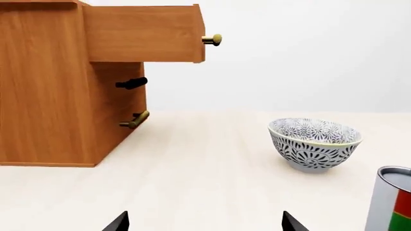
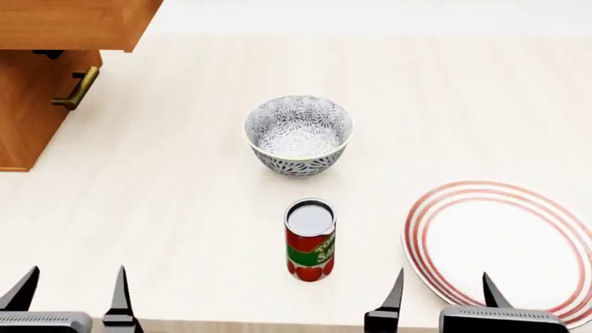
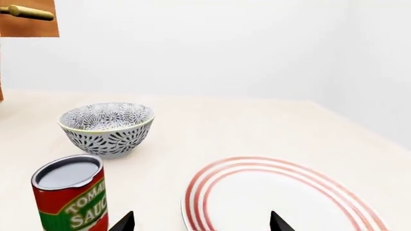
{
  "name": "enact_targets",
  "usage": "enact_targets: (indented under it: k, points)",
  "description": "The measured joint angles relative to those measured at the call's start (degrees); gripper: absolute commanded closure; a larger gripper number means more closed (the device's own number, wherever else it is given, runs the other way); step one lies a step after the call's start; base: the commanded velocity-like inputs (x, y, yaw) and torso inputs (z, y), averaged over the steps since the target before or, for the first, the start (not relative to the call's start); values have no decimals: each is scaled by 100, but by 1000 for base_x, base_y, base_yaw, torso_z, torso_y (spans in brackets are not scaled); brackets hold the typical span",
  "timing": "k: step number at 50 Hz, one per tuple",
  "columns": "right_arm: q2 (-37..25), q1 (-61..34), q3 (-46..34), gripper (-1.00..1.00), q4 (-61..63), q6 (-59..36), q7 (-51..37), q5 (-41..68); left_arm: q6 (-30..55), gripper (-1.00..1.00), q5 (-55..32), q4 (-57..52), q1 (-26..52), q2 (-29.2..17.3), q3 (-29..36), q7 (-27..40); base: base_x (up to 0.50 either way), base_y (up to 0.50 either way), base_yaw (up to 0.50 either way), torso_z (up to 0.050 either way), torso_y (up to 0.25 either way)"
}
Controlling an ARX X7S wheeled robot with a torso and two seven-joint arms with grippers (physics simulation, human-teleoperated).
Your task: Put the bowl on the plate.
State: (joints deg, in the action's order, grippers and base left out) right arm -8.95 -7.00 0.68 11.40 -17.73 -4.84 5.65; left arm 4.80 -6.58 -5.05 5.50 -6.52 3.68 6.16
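Sitting well ahead of both open pincers, bowl (image 2: 298,134), untouched

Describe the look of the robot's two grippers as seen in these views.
Little shows. The left gripper and right gripper each have two thin, black, blade-like fingers tapering to sharp points. In the head view each pair rises from a dark block with a grey ribbed face. No cables, markings or arm links are visible.

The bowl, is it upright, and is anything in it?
Upright and empty: the bowl rests on its base, rim up, only its pattern showing inside.
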Motion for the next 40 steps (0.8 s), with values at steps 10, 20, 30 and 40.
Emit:
enact_targets:
  k: [10, 20, 30, 40]
  points:
    - [-128, -30, 91, -100, 247, -139, -34, 114, 72, -100, -7, -99, 59, -76, 92, 51, 0, 0, 0, 0, 0]
    - [-257, -14, 107, -100, 559, -260, -72, 173, 103, -100, -7, -149, 83, -132, 184, 93, 45, 0, 0, 0, 0]
    - [-352, 5, 98, -100, 752, -332, -94, 206, 99, -100, -28, -176, 87, -182, 244, 132, 160, 0, 0, 0, 0]
    - [-410, 13, 97, -100, 849, -389, -124, 237, 128, -100, -62, -242, 90, -228, 286, 176, 161, 0, 0, 0, 0]
